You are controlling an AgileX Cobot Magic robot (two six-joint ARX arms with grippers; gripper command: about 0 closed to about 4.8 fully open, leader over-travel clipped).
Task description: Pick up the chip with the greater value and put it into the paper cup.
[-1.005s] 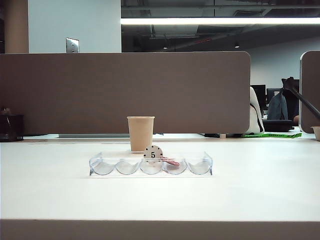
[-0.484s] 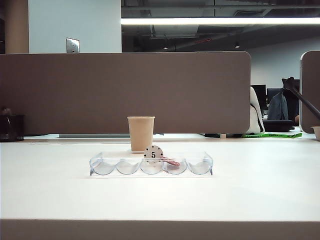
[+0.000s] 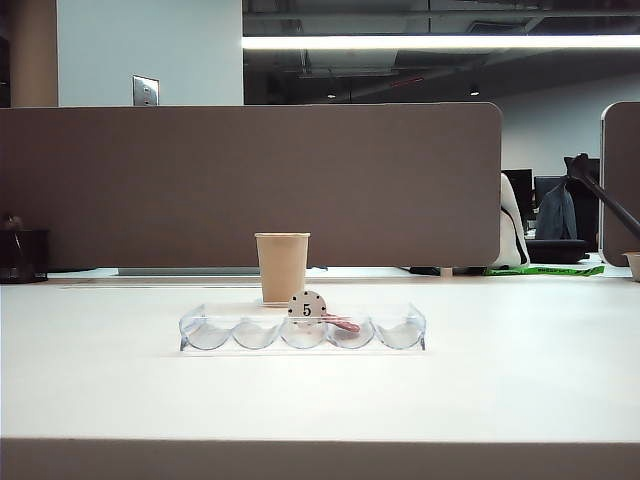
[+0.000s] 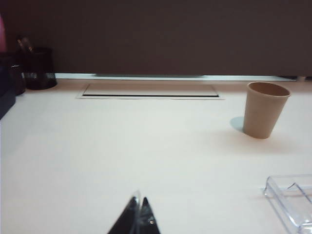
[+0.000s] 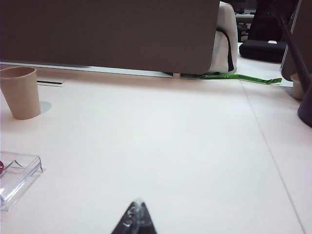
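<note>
Both clenched empty: left gripper (image 4: 138,218) and right gripper (image 5: 136,215) well above table (image 3: 500,385), flanking centre-frame tray (image 3: 398,335). Blue chip not visible; paper cup (image 3: 282,267) just behind tray.

The surface (image 3: 520,380) is wide, flat and creamy white. A tan paper cup (image 3: 282,267) stands upright on it. Just in front of the cup lies a clear plastic chip tray (image 3: 215,331) with a row of round scoops. Far off to the left, a dark mesh pen holder (image 4: 39,68) sits by the brown wall at the back.
</note>
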